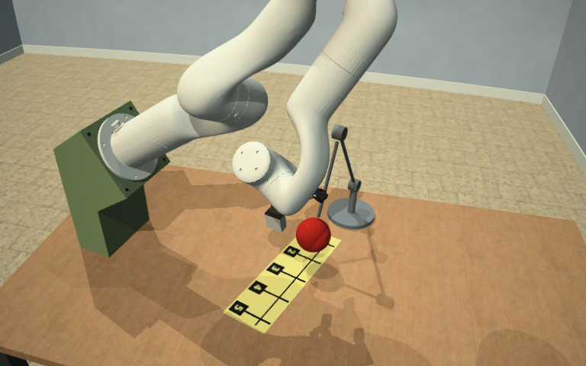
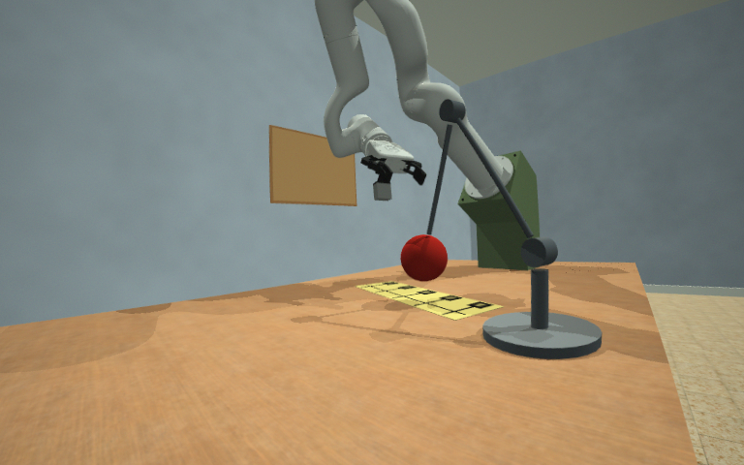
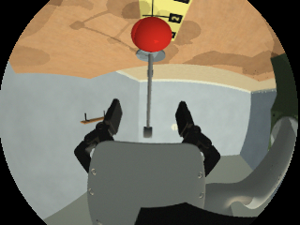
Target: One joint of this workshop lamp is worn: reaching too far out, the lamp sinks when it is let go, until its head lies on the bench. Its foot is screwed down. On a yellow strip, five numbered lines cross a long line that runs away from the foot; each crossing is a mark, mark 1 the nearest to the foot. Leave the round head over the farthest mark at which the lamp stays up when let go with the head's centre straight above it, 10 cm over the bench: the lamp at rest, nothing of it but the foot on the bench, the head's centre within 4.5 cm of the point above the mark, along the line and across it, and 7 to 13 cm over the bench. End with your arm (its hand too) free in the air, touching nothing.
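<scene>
The lamp's red round head (image 1: 313,234) hangs clear of the bench over the near end of the yellow strip (image 1: 281,284), hiding mark 1; the labels 2 to 5 show. Its thin rod runs up to the elbow joint (image 1: 339,132), and its grey foot (image 1: 350,214) stands behind the strip. In the exterior view the head (image 2: 423,258) floats above the strip (image 2: 429,298), beside the foot (image 2: 542,333). My gripper (image 2: 403,175) is open and empty, higher than the head and apart from the rod. In the wrist view the fingers frame the rod, with the head (image 3: 150,33) beyond them.
My arm's green pedestal (image 1: 99,181) stands at the bench's left rear. The arm's links arch over the lamp, close to its elbow joint (image 2: 451,110). A brown board (image 2: 312,166) hangs on the wall. The bench's edges lie to the front and right.
</scene>
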`<state>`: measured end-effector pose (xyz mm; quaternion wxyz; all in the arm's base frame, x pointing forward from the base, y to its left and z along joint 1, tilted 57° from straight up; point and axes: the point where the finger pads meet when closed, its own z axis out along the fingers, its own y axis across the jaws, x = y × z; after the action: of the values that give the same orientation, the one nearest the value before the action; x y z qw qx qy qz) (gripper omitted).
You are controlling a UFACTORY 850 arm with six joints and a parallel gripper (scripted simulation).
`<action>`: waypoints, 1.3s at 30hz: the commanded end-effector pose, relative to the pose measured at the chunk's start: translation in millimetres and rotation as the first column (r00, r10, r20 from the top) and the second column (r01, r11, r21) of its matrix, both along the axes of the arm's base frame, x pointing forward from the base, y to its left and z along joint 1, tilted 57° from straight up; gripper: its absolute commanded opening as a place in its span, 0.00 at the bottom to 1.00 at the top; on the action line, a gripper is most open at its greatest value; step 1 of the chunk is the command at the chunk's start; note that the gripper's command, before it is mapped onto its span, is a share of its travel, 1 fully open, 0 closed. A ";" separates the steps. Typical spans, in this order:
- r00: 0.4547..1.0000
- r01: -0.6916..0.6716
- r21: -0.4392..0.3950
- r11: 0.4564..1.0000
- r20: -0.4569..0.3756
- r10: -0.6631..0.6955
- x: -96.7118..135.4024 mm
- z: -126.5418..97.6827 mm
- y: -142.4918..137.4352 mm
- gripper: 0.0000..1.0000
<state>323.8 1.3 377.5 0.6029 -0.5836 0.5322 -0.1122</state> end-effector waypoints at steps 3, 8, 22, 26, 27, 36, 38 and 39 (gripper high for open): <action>1.000 0.000 0.000 1.000 0.001 0.000 -0.3 0.3 -0.2 1.00; 1.000 0.000 0.000 1.000 0.001 0.000 -0.4 0.4 -0.3 1.00; 1.000 0.000 0.000 1.000 0.001 0.000 -0.3 0.4 -0.2 1.00; 1.000 0.011 -0.007 1.000 -0.004 -0.011 -0.4 1.1 1.5 1.00; 1.000 0.023 -0.014 1.000 -0.008 -0.023 -0.5 1.8 3.3 1.00; 0.991 0.123 -0.079 0.989 -0.042 -0.126 -1.7 8.4 19.2 1.00; 0.988 0.145 -0.093 0.985 -0.048 -0.150 -2.0 9.9 22.7 1.00; 0.986 0.156 -0.101 0.983 -0.052 -0.161 -2.1 10.6 24.5 1.00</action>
<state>321.8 15.5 384.4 0.5774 -0.5752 0.5611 -0.1449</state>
